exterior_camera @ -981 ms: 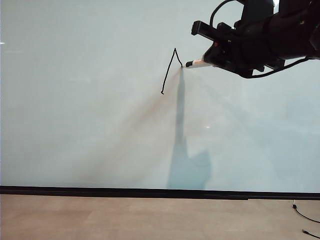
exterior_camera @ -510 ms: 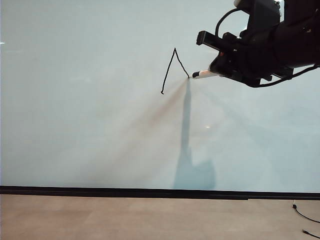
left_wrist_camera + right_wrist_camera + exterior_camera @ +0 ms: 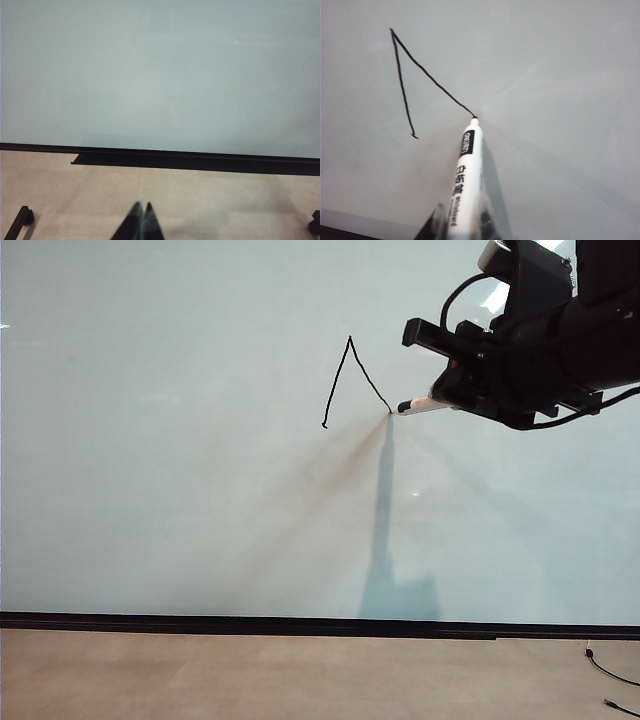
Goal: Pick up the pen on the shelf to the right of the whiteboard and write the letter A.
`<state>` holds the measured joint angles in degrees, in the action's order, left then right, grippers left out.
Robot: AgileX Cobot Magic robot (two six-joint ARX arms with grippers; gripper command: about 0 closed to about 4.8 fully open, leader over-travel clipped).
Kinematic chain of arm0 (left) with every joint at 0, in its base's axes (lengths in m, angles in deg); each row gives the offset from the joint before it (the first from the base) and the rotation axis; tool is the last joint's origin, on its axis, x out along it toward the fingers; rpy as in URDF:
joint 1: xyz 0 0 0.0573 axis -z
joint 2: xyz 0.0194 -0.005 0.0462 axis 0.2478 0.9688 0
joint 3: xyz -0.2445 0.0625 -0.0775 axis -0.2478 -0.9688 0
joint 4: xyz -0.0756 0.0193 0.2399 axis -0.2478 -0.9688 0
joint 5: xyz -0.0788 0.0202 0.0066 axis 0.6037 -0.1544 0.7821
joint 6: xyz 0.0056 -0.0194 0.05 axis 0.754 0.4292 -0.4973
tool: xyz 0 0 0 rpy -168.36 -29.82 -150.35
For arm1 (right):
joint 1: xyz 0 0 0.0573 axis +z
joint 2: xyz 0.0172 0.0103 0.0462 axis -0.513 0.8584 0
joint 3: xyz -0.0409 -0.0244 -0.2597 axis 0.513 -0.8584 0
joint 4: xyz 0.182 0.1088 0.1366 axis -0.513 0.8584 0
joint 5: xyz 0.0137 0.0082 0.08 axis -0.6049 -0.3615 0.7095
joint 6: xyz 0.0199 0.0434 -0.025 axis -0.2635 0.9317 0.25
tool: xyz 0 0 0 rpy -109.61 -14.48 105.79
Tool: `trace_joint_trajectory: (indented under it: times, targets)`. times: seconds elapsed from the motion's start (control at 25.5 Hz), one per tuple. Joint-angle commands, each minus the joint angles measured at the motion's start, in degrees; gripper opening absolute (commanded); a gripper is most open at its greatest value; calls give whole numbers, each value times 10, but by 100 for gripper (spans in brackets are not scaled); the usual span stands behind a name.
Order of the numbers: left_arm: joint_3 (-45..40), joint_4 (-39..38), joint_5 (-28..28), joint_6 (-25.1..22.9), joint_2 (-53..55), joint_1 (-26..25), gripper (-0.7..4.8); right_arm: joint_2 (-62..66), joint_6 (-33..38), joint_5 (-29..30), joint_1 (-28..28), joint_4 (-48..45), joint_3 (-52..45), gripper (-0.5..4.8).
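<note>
One whiteboard [image 3: 180, 500] fills the wall, and everything else is counted against it. One pen [image 3: 420, 406] touches its surface, tip at the end of a drawn line. The letter A [image 3: 352, 380] on the board counts two strokes so far, meeting at a peak; no crossbar. Two grippers: the right gripper [image 3: 450, 400] up against the board, clamped on the pen, and the left gripper [image 3: 141, 222] low in front of the board, fingers pressed together. One black strip [image 3: 250, 624] runs along the board's bottom edge. Two bits of black cable [image 3: 610, 672] lie on the surface below the board's right end.
</note>
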<state>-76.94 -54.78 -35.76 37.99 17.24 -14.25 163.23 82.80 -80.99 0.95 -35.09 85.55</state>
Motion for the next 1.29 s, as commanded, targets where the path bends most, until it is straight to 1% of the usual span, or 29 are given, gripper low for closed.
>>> trace_joint_trajectory:
  times: [0.04, 0.43, 0.63, 0.71, 0.75, 0.78, 0.82, 0.94, 0.98, 1.02, 1.1, 1.29]
  targets:
    - [2, 3, 2, -2, 0, 0, -4, -2, 4, -4, 0, -1, 2, -3]
    - [2, 3, 2, -3, 0, 0, -5, -2, 4, -19, 0, 11, 2, -3]
    - [2, 3, 2, -3, 0, 0, -4, -2, 4, -9, 1, 5, 2, -3]
    - [2, 3, 2, -3, 0, 0, -4, -6, 4, -6, 10, 7, 1, -3]
    - [2, 3, 2, -3, 0, 0, -4, -11, 4, -12, 18, 9, 0, -3]
    - [2, 3, 2, -3, 0, 0, -4, -27, -1, -54, 45, 6, -12, -4]
    - [2, 3, 2, -3, 0, 0, -5, -42, -10, -84, 72, 7, -21, -4]
    - [2, 3, 2, -3, 0, 0, -5, -60, -27, -90, 92, 13, -28, -4]
    - [2, 3, 2, -3, 0, 0, -4, -62, -35, -86, 96, 16, -26, -4]
    - [2, 3, 2, -2, 0, 0, -5, -61, -68, -82, 103, 20, -22, -4]
    - [2, 3, 2, -3, 0, 0, -4, -61, -92, -64, 103, 40, -10, -4]
    - [2, 3, 2, -3, 0, 0, -4, -60, -166, -20, 88, 95, 38, -3]
